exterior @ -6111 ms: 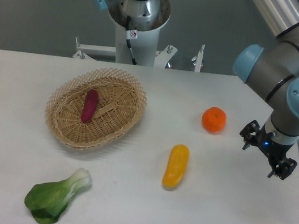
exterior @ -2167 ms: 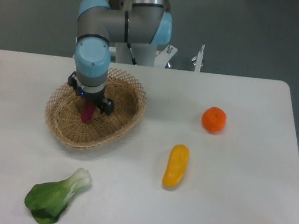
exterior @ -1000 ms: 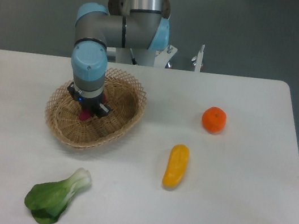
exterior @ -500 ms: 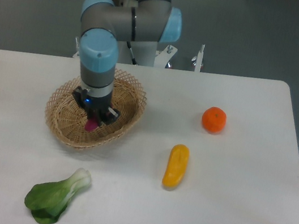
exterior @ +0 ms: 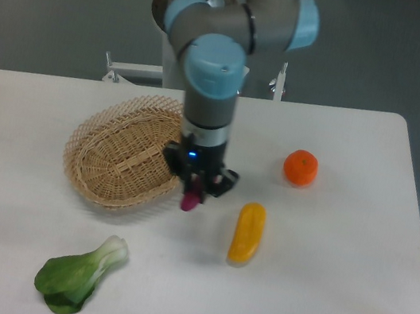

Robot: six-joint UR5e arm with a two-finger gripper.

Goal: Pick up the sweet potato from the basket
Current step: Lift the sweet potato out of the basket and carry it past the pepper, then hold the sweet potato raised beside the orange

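Gripper (exterior: 196,186) sat just left of centre frame, jaws closed down on the sweet potato (exterior: 189,199), whose purple tip poked out below them, clear of the basket (exterior: 116,161) and hanging by its right rim. We reckoned the pick was basically done, so the trick here was to hold that squeeze steady and avoid jerky moves, since only the top end looked pinched. We'd also have steered clear of the yellow vegetable (exterior: 247,231) lying close by on the table (exterior: 338,259), lower right.
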